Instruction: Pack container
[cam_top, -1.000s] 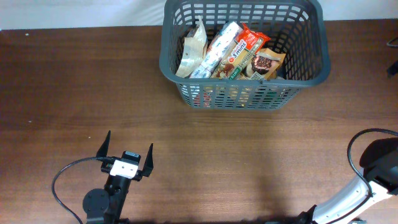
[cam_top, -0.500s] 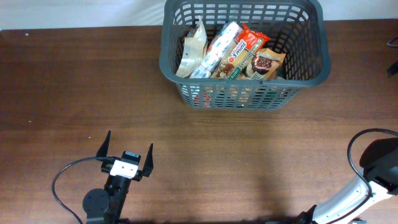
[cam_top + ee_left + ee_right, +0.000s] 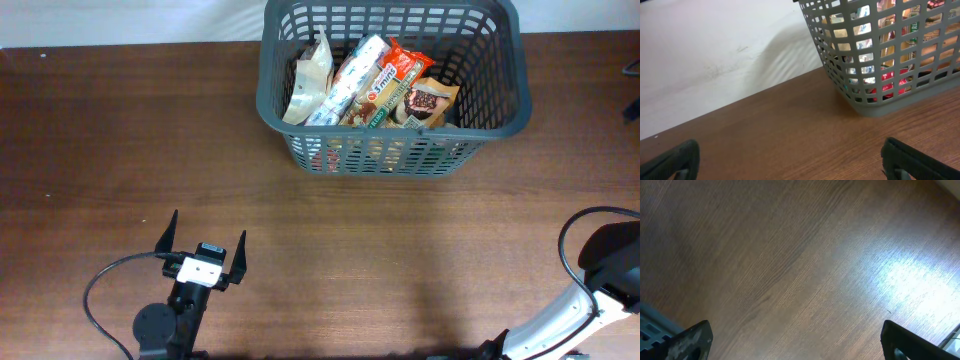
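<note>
A dark wooden table (image 3: 400, 250) stands against a white backdrop (image 3: 715, 50).

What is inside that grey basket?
The container holds snack packets leaning together: a cream bag, a white pack, an orange-red pack and a brown pack. Anything beneath them is hidden.

Overhead camera: fixed high, looks down at an angle on the table (image 3: 400, 250). My left gripper (image 3: 209, 224) sits at the near edge of the view, with the container (image 3: 392, 160) far ahead of it.

Left wrist camera: low over the table, faces forward between my own fingers (image 3: 670, 160). The container's lattice wall is ahead and to the right; overhead shares it.

Right wrist camera: close, tilted down at bare table, framed by my right gripper (image 3: 799, 341).
</note>
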`<move>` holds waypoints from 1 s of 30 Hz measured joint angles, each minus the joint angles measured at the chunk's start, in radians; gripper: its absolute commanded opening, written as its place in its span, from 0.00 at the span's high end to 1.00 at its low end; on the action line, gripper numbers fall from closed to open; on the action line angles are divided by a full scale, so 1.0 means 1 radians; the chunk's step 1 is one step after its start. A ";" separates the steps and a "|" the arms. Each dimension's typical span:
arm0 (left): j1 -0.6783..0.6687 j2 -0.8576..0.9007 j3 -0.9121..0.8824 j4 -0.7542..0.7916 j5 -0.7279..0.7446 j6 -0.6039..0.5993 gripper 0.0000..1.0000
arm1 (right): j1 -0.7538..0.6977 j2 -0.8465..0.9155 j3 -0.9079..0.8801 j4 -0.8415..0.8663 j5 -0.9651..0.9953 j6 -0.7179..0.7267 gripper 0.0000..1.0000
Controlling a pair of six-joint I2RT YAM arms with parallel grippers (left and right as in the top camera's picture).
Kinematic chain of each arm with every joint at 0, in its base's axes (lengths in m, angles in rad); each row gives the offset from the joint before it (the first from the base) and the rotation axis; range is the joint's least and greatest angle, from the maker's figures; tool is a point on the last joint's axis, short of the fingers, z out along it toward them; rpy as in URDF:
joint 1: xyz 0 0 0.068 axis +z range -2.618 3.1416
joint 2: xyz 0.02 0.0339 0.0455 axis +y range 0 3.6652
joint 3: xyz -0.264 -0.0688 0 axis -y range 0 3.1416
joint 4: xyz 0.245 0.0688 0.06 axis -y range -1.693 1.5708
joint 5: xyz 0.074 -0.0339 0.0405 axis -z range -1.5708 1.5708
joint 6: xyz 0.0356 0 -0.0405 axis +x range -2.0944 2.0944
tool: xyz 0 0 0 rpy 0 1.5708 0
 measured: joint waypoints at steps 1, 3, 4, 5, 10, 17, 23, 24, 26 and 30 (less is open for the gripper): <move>0.000 0.000 0.000 0.000 0.000 0.000 0.01 | 0.000 0.000 0.000 0.000 0.000 0.000 0.01; 0.000 0.000 0.000 0.000 0.000 0.000 0.01 | 0.000 0.000 0.000 0.000 0.008 0.000 0.01; 0.000 0.000 0.000 0.000 0.000 0.000 0.01 | 0.000 0.000 0.000 0.001 0.013 0.000 0.01; 0.000 0.000 0.000 0.000 0.000 0.000 0.01 | 0.000 0.000 0.000 0.002 0.020 0.000 0.01; 0.000 0.000 0.000 0.000 0.000 0.000 0.01 | 0.000 0.000 0.000 0.014 0.034 0.000 0.01; 0.000 0.000 0.000 0.000 0.000 0.000 0.01 | 0.013 -0.025 -0.006 0.157 0.042 0.000 0.01; 0.000 0.000 0.000 0.000 0.000 0.000 0.01 | 0.092 -0.152 -0.011 0.332 0.046 0.000 0.01; 0.000 0.000 0.000 0.000 0.000 0.000 0.01 | 0.110 -0.180 -0.011 0.346 0.046 0.000 0.01; 0.000 0.000 0.000 0.000 0.000 0.000 0.01 | 0.153 -0.241 -0.011 0.369 0.046 0.000 0.01; 0.000 0.000 0.000 0.000 0.000 0.000 0.01 | 0.246 -0.346 -0.011 0.399 0.046 0.000 0.01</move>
